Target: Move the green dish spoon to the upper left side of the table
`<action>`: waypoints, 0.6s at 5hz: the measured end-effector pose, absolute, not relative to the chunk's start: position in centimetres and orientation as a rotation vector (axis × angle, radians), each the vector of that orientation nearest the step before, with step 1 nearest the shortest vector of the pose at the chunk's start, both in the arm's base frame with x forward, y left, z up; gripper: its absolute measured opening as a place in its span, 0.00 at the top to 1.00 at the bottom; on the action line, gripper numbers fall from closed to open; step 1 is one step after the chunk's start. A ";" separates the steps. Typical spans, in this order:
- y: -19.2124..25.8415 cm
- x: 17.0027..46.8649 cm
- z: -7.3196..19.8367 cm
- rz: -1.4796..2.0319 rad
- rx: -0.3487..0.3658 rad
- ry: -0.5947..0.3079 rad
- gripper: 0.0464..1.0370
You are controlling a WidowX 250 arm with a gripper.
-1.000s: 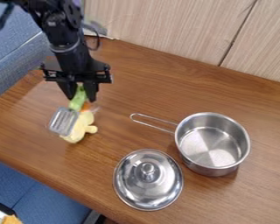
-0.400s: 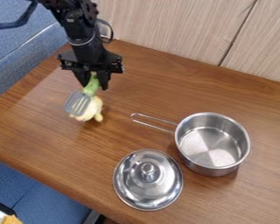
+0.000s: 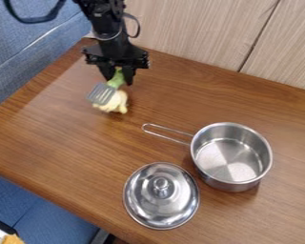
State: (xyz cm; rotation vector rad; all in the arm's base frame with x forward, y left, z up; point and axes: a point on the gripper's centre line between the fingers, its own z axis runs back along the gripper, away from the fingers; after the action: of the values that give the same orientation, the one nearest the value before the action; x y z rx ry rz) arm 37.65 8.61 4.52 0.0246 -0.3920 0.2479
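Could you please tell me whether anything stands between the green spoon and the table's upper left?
Nothing visible does: the spoon is in the end effector, already at the upper left of the table. A yellow thing shows by its head; the pot and lid lie lower right.

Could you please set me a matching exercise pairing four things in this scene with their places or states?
1. Green-handled spatula
2. Pale yellow object
3. Round metal lid
4. Metal pot

A. Lying on the table, knob up
B. Uncovered, its wire handle pointing to the view's left
C. Held by the gripper
D. Partly hidden behind the spatula's grey head

Right pairs: 1-C, 2-D, 3-A, 4-B
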 end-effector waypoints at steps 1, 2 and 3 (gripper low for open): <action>8.7 39.7 4.5 0.238 0.028 -0.418 0.60; 9.2 41.7 4.9 0.233 0.030 -0.450 0.60; 9.5 43.4 5.8 0.224 0.033 -0.487 0.60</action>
State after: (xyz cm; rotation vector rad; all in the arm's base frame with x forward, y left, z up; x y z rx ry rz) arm 43.39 9.51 5.81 0.0331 -0.4868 0.2244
